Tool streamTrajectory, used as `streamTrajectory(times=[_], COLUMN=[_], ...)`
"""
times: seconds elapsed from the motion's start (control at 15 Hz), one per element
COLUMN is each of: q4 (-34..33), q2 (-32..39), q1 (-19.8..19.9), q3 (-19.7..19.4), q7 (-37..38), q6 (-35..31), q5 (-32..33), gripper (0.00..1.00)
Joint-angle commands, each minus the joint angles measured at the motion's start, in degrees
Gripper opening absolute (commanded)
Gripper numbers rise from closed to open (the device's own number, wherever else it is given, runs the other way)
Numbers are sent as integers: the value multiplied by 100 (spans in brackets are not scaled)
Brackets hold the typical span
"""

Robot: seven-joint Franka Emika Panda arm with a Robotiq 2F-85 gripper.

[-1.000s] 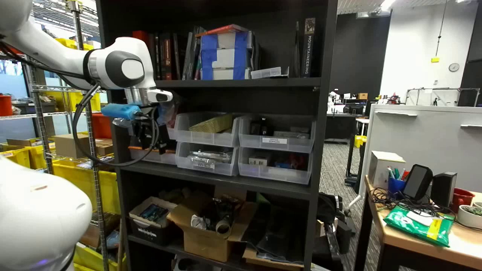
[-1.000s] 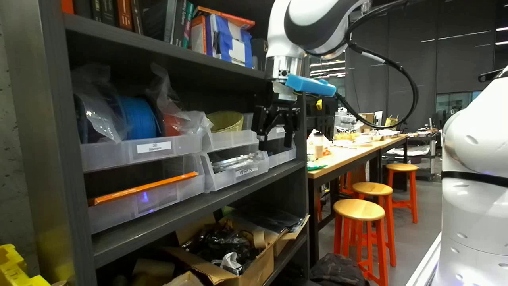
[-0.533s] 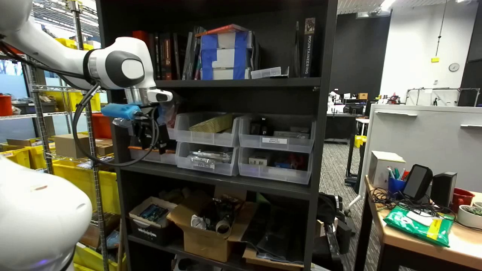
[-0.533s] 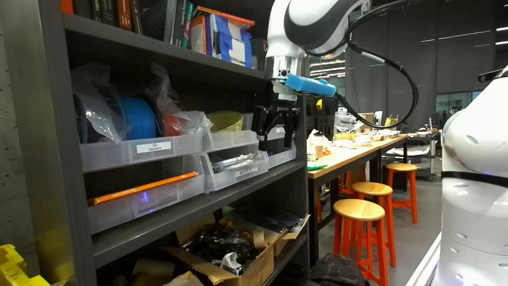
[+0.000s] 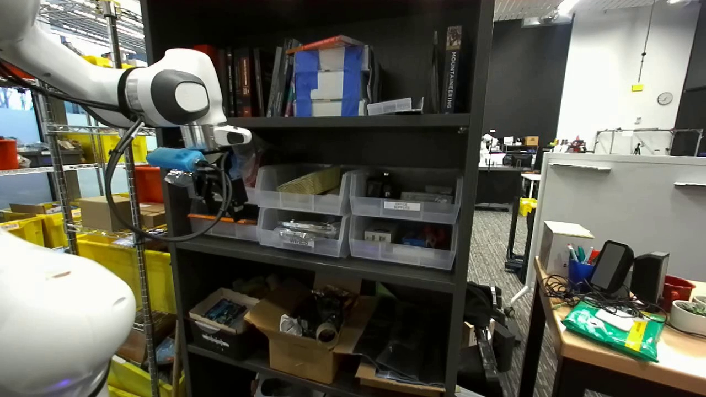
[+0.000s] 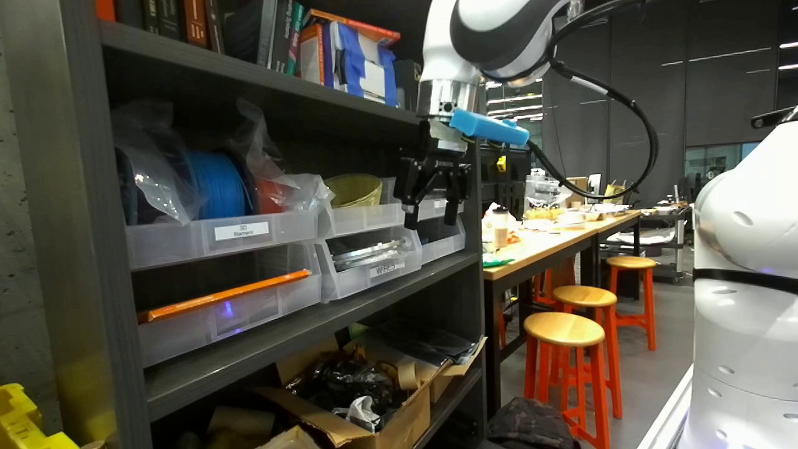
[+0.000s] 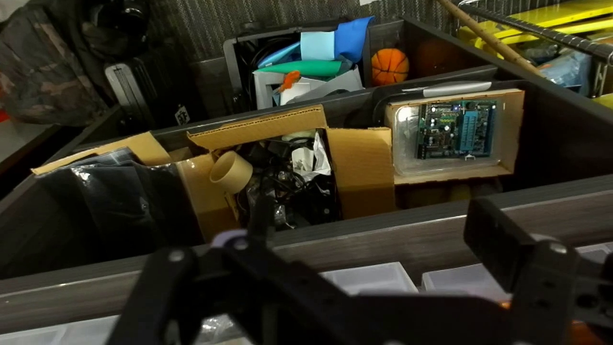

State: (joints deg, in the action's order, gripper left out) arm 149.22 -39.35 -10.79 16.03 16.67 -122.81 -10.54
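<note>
Two fingers point(image 7: 495, 244) of the empty claw point(image 6: 431, 218) stand spread before the clear bins point(image 5: 331, 246) on the middle shelf point(image 5: 309, 263). Good handling here would mean slow moves without knocking those bins. The upper shelf point(image 6: 262, 77) could block a high reach inward, the looping cable point(image 6: 588, 85) might snag, and a cardboard box point(image 5: 300, 358) sits below.

Lab/wkshp w/ labelled bins point(image 5: 367, 208), PCB point(image 7: 455, 129)
</note>
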Motion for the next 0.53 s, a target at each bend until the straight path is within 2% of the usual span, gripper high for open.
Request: streamTrajectory(times=[0.0, 0.47], q4=[7, -175], q2=[-444, -1094], q1=[-156, -198], q3=[-78, -102], q7=[5, -62], q6=[166, 106], q5=[-76, -100], gripper=[100, 100])
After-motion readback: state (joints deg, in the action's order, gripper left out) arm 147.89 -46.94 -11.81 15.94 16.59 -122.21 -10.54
